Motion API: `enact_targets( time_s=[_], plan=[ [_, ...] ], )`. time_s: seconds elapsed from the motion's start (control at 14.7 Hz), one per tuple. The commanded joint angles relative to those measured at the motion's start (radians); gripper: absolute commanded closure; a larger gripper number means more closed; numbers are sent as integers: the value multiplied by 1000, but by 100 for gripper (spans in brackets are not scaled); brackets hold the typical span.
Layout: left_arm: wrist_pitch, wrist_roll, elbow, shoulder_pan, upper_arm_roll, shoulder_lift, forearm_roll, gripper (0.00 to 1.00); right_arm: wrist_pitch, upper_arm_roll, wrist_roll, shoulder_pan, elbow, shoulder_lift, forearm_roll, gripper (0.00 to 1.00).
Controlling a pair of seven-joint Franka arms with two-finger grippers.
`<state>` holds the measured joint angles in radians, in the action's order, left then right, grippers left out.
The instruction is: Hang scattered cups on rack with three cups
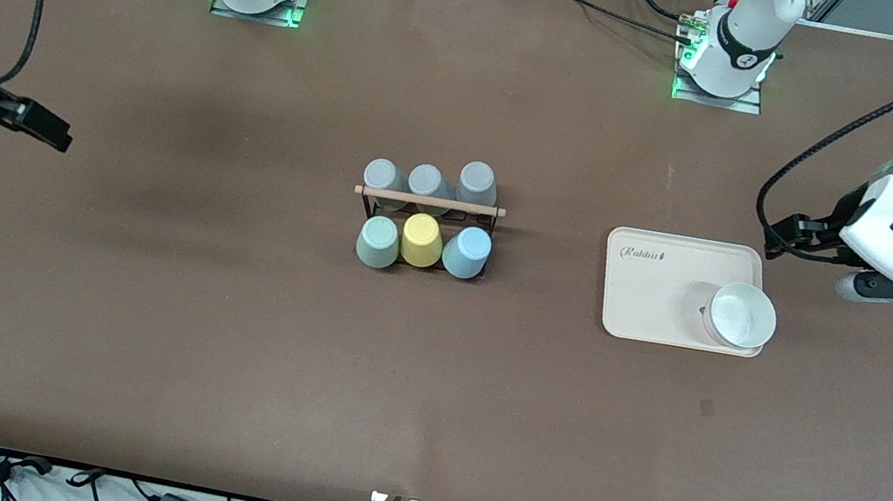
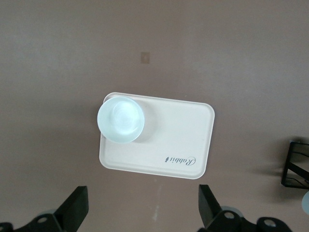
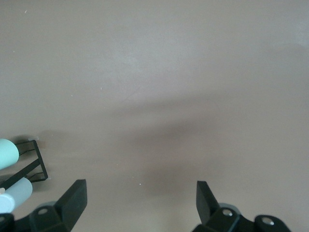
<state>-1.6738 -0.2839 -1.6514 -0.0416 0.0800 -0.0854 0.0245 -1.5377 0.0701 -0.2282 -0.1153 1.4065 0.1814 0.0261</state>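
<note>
Rack (image 1: 429,201): small black wire frame with a light wooden rod across its top, standing mid-table; one corner of it also shows in the right wrist view (image 3: 34,162).
Sage-green cup (image 1: 378,241): matte, tapered, no handle, upside down on a peg in the row nearer the front camera, at the end toward the right arm.
Light blue cup (image 1: 466,251): same shape and finish, upside down on the same row, at the end toward the left arm.
Yellow cup (image 1: 421,239): between the green and blue cups, close against both.
Grey cups (image 1: 427,182): three in the row farther from the camera, upside down, side by side.
Tray (image 1: 655,292): pale cream, rounded corners, flat on the table toward the left arm's end, well apart from the rack.
Writing: "Rabbit" in script on the tray (image 2: 179,159).
White bowl (image 1: 742,316): upright on the tray's corner nearest the camera and the left arm's end.
Left gripper (image 2: 141,208): fingers spread wide, holding nothing, raised over the table just beside the tray.
Right gripper (image 3: 140,203): fingers spread wide, holding nothing, over bare table toward the right arm's end, well apart from the rack.
</note>
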Motion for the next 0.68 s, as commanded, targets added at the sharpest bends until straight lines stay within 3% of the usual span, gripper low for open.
enact_targets(
  time_s=[0.0,0.34,0.61],
  plan=[
    [57,-9,-4,-34,-13,30,8,0,-139,-10,20,8,274,-190,17,0],
    [37,-100,-8,-32,15,39,5,0,-148,-12,43,3,290,-206,8,0],
    [37,-100,-7,-29,15,38,5,0,-61,-12,58,6,143,-106,0,0]
  ],
)
